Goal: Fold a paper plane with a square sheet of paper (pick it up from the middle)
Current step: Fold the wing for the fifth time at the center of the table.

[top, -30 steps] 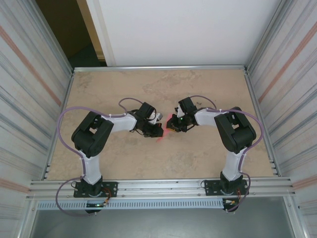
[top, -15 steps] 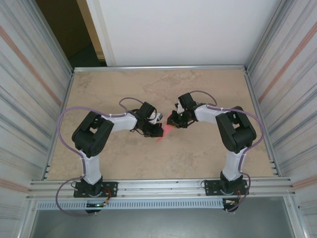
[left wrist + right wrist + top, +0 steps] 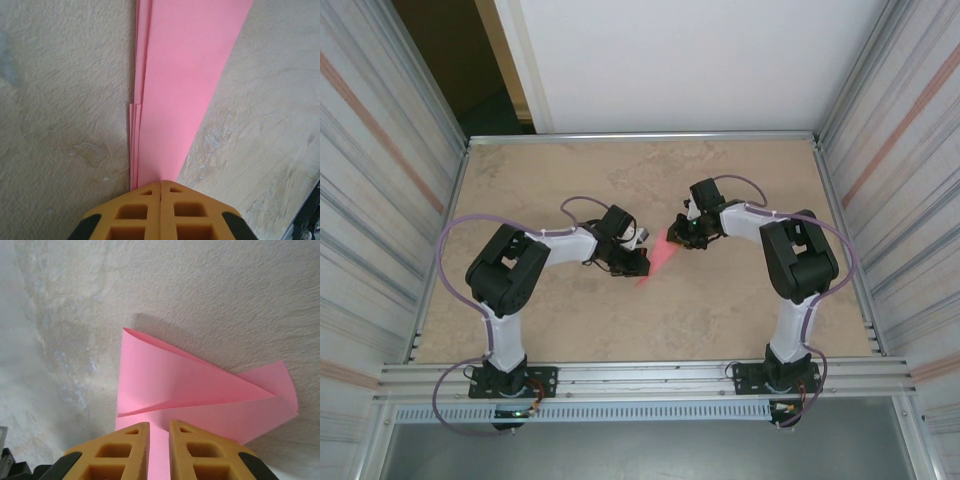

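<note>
The pink paper [image 3: 658, 262], folded into a narrow pointed wedge, lies on the table between the two arms. My left gripper [image 3: 632, 262] is shut on its narrow end, and the layered wedge [image 3: 185, 75] runs away from the closed tips [image 3: 160, 182]. My right gripper [image 3: 685, 233] sits at the wide far end. Its jaws [image 3: 159, 425] stand a narrow gap apart over the paper [image 3: 200, 385], and pink shows through that gap. One flap there is lifted and casts a shadow. Whether the fingers pinch a layer I cannot tell.
The mottled beige tabletop [image 3: 570, 180] is walled by striped panels [image 3: 380, 200] left and right, with a white wall behind. An aluminium rail [image 3: 650, 378] runs along the near edge by the arm bases.
My right gripper has drawn back up and to the right along the paper, so more of the pink wedge shows. The left gripper has stayed put, still shut.
</note>
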### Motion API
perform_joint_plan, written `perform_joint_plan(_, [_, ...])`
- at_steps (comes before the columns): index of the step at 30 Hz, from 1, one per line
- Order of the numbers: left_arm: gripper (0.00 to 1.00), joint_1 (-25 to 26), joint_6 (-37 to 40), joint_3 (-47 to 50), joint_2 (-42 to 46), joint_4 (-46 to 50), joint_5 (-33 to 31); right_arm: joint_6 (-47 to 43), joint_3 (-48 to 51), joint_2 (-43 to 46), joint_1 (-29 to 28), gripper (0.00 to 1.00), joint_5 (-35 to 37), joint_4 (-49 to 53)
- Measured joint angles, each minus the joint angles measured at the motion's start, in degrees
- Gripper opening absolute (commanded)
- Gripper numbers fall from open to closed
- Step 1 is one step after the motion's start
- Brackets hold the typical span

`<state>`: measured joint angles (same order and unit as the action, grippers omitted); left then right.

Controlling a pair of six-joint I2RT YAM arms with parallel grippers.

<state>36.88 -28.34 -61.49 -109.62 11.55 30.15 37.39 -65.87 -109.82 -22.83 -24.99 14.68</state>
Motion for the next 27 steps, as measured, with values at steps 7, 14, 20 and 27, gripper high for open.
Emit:
perform_joint_plan(7, [0.01, 0.0, 0.0, 0.0, 0.0, 0.0, 0.0, -0.6, -1.0, -1.9, 0.4, 0.17, -0.1, 1.0])
perform_joint_plan(14, [0.02, 0.0, 0.3, 0.0, 0.0, 0.0, 0.3, -0.8, -2.3, -3.0, 0.5, 0.17, -0.5, 2.1])
perform_joint_plan(20, [0.05, 0.0, -0.2, -0.6, 0.2, -1.4, 1.4, -0.9, -2.3, -3.1, 0.5, 0.17, -0.5, 2.1])
perform_joint_plan(27, [0.04, 0.0, -2.7, -5.2, -1.1, -4.3, 1.1, -0.9, -2.3, -3.0, 0.5, 0.17, -0.5, 2.1])
